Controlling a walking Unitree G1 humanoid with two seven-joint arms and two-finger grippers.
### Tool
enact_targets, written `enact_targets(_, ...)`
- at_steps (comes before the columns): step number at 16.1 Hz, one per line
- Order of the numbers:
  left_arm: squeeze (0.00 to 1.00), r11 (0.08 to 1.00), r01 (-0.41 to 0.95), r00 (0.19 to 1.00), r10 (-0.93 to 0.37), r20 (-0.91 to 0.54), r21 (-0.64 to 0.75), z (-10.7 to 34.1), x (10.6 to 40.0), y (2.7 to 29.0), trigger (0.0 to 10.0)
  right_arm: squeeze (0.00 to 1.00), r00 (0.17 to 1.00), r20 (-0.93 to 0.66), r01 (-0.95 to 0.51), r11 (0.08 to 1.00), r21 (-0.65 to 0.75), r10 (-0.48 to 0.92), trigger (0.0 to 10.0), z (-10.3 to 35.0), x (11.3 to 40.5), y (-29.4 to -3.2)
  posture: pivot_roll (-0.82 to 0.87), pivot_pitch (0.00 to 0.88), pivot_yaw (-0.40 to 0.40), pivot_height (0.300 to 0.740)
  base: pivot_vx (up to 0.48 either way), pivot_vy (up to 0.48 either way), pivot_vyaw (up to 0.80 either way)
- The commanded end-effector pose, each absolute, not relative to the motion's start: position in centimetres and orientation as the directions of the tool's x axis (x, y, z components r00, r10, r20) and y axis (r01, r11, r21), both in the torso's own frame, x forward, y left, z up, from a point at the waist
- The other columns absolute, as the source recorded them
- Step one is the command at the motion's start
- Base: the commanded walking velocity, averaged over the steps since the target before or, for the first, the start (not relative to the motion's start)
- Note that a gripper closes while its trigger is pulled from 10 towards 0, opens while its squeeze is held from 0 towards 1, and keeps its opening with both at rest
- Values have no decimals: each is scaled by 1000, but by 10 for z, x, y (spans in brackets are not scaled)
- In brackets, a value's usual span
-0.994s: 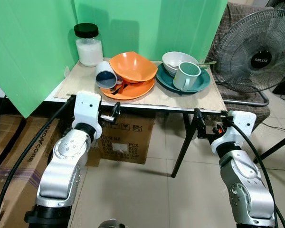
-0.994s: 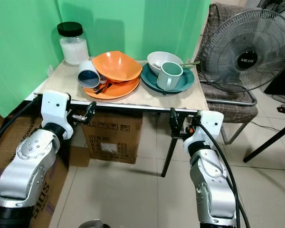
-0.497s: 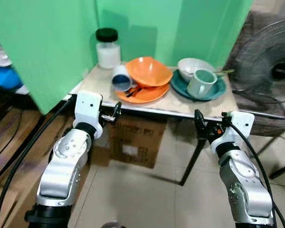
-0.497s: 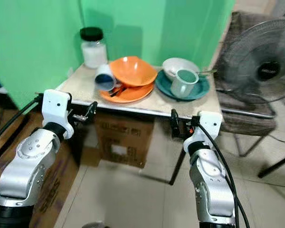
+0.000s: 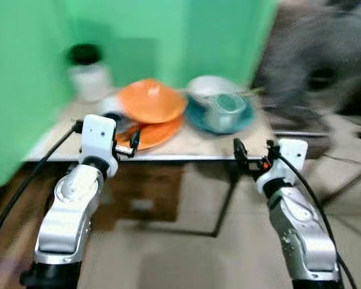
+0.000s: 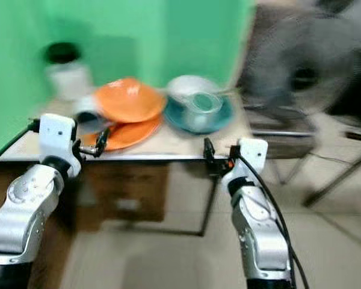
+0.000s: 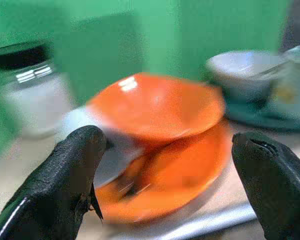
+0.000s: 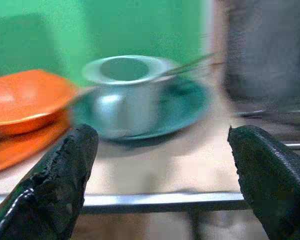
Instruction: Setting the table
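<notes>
You're at the approach step, nothing lifted yet. The glossy orange bowl (image 7: 155, 107) sits tilted on its orange plate (image 5: 159, 131) at your 11 o'clock, the teal mug (image 8: 121, 95) at 12. Left gripper (image 7: 175, 187) and right gripper (image 8: 160, 187) are both spread, empty; next, steady and reach.

An orange bowl (image 5: 151, 100) sits tilted on an orange plate (image 5: 158, 131) at the table's left. To its right, a teal mug (image 5: 221, 109) stands upright on a teal plate (image 5: 248, 118), a white bowl (image 5: 203, 85) just behind.
</notes>
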State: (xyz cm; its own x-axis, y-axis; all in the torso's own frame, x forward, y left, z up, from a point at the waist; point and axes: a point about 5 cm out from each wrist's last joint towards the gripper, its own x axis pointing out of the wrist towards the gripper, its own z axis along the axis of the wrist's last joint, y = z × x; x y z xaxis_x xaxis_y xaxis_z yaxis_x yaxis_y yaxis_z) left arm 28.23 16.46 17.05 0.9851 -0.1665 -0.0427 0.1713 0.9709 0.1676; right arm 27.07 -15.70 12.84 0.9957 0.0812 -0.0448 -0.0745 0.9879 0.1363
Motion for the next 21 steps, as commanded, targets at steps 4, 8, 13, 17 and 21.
enact_targets(4,1000,961,209,978,-203,-50,180,169,275,155,10000,0,997,-57,-52,990,128,59,10000,126,270,-164,124,0,-56,740,306,0,0)
enact_targets(8,1000,945,252,968,-250,-37,208,171,268,150,10000,1000,993,13,-117,968,221,117,10000,133,264,-161,135,0,-72,740,0,0,0)
enact_targets(13,1000,920,329,944,-325,-56,212,169,261,148,10000,1000,994,32,-110,962,250,106,10000,133,267,-160,152,0,-70,740,0,0,0)
enact_targets(17,1000,850,487,873,-473,-117,200,166,256,142,10000,1000,996,-10,-84,967,239,89,10000,125,282,-153,161,0,-64,740,0,0,0)
enact_targets(21,1000,805,556,831,-533,-159,207,163,250,140,10000,1000,988,-50,-136,972,191,148,10000,122,307,-126,151,0,-54,740,0,0,0)
